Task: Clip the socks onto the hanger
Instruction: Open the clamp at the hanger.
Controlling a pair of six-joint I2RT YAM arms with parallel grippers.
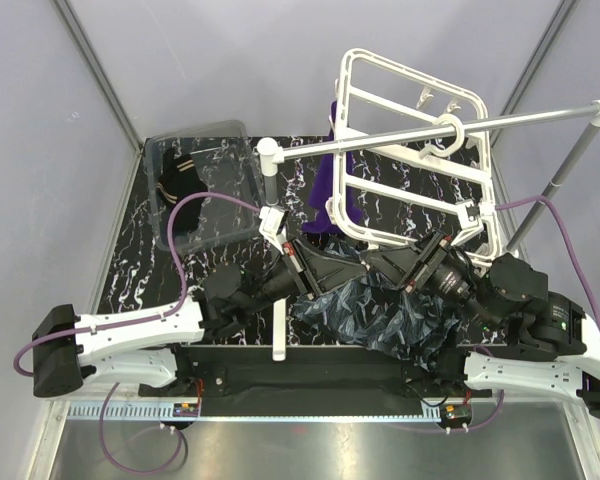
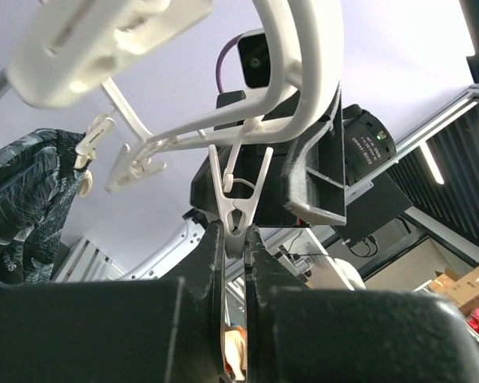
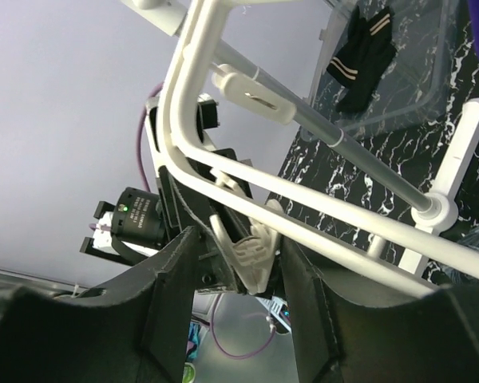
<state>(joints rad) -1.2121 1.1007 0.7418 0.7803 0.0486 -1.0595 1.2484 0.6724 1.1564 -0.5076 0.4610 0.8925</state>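
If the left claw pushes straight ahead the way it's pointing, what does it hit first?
Most likely the white clip hanging from the hanger; its lower tip sits right between the fingertips of the left claw. Depth there is unclear.

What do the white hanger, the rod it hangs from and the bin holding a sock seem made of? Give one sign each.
Hanger: probably moulded plastic, glossy white with rounded bars. Rod: apparently metal, grey with a dull sheen. Bin: clear plastic, likely; the sock shows through its wall.
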